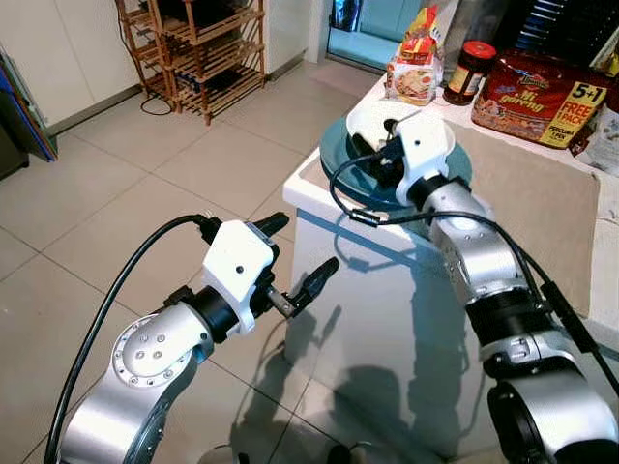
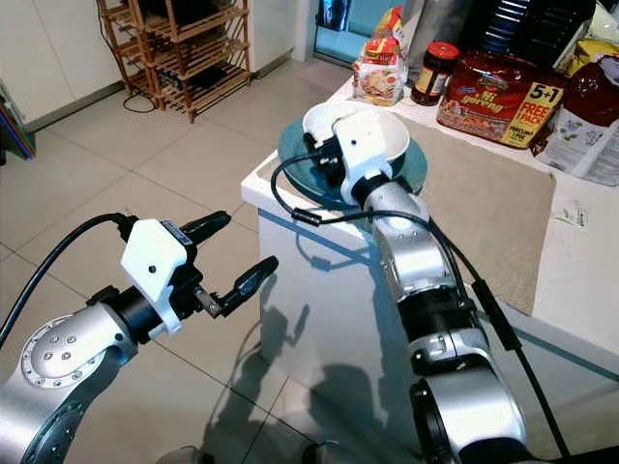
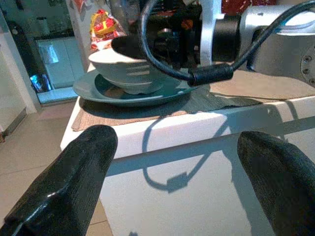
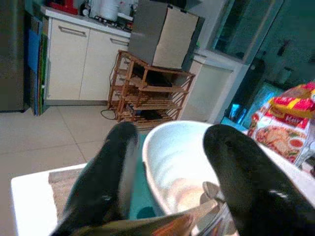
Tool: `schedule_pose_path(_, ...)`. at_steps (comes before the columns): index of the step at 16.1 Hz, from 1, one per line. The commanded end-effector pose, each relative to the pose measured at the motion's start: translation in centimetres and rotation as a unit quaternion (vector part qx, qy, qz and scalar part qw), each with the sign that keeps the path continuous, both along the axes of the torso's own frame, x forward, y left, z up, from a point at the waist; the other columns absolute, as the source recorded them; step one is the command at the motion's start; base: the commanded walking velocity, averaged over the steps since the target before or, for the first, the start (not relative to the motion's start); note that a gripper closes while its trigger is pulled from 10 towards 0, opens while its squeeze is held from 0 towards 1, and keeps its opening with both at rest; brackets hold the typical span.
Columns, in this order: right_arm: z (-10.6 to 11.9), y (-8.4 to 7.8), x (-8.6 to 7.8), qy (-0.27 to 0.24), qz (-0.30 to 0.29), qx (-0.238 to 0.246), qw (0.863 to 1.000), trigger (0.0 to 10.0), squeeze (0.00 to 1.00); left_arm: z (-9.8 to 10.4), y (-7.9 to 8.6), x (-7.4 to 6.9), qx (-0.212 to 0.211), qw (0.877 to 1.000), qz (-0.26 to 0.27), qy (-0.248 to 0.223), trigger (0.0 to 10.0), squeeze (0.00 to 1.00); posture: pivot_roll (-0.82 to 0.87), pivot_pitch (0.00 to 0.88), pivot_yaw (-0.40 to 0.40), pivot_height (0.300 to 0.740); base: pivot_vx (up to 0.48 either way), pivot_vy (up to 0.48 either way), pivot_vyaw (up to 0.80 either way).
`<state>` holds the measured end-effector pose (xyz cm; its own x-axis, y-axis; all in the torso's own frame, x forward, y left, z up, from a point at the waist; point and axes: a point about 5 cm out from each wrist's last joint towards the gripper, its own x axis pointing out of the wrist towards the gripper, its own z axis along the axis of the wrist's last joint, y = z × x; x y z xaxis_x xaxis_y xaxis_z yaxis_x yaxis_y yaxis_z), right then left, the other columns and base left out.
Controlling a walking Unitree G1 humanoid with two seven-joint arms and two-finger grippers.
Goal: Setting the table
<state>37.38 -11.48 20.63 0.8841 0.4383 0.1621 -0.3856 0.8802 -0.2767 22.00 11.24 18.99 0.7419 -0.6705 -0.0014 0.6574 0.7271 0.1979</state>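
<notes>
Right hand straddles the bowl rim at the worktop's corner.
Head view: white bowl sits on the teal plate, right hand over it; left hand hangs spread, off the near-left edge. Right wrist view: fingers straddle the rim, one inside, one outside, not visibly closed. I'd release gently and lift straight up, leaving the bowl centred.

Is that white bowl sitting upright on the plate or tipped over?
Upright. The white bowl sits base down on the teal plate, opening upward, with the right gripper straddling its rim.
</notes>
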Motion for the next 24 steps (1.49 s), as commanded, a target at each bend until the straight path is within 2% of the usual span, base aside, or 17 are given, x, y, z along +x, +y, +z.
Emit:
schedule_pose_path(1,0.4,-0.6,0.2,-0.009,-0.005,-0.006,1.0,0.0,0.0,0.3,-0.4,-0.2,0.0,1.0,-0.016,-0.004,10.0,0.0,0.05,0.027,-0.078,0.74,0.0,0.0,0.0)
schedule_pose_path(12,0.4,-0.8,0.3,-0.012,0.001,-0.011,1.0,0.0,0.0,0.3,-0.4,-0.1,0.0,1.0,-0.015,-0.005,10.0,0.0,0.05,0.027,-0.078,0.74,0.0,0.0,0.0)
schedule_pose_path(17,1.2,-1.3,0.4,-0.025,-0.008,-0.009,1.0,0.0,0.0,0.4,-0.5,0.0,0.0,1.0,-0.014,-0.007,10.0,0.0,0.05,0.028,-0.078,0.74,0.0,0.0,0.0)
schedule_pose_path(22,3.3,-2.0,0.2,-0.064,-0.016,0.004,0.998,0.0,0.0,0.4,-0.5,0.0,0.001,1.0,-0.012,-0.011,10.0,0.0,0.05,0.027,-0.08,0.74,0.0,0.0,0.0)
schedule_pose_path(24,5.2,-2.6,0.1,-0.089,-0.019,0.014,0.996,0.0,0.0,0.5,-0.5,0.0,0.001,1.0,-0.013,-0.011,10.0,0.0,0.05,0.03,-0.079,0.74,0.0,0.0,0.0)
